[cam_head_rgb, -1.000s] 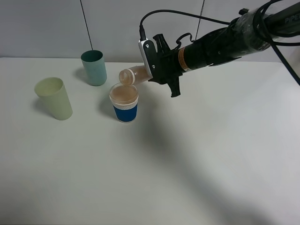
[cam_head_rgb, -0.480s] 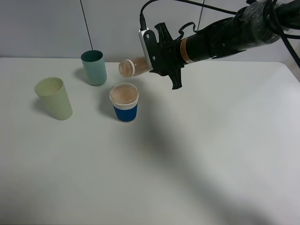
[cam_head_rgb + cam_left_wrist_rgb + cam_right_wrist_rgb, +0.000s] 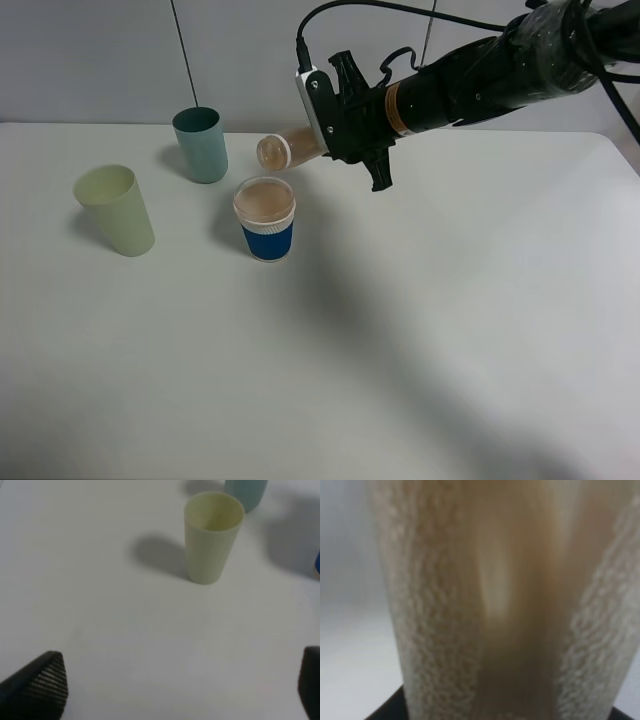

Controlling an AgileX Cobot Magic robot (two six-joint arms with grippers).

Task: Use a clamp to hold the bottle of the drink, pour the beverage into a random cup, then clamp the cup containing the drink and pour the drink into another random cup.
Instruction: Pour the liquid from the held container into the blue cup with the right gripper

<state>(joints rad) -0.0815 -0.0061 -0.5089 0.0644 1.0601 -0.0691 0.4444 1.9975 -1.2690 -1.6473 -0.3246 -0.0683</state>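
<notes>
The bottle [image 3: 281, 150] lies nearly on its side in the air, mouth toward the left, above and just behind the blue-sleeved cup [image 3: 268, 234]. My right gripper [image 3: 318, 135] is shut on the bottle's body. The beverage [image 3: 265, 200] fills the blue-sleeved cup close to its rim. In the right wrist view the bottle [image 3: 495, 600] fills the picture, with tan liquid inside. The pale yellow-green tumbler [image 3: 115, 210] stands at the left, also seen as the tumbler [image 3: 212, 535] ahead of my left gripper [image 3: 175, 690], which is open with nothing between its fingertips [image 3: 37, 685].
A teal tumbler [image 3: 201, 145] stands behind and left of the blue-sleeved cup, near the table's back edge; its base shows as the teal tumbler [image 3: 245, 489]. The white table [image 3: 450, 330] stretches to the right and front. The left arm does not show in the exterior view.
My right gripper has lifted the bottle up and away from the blue-sleeved cup's rim. The mouth still hangs over the cup. The left gripper has not moved.
</notes>
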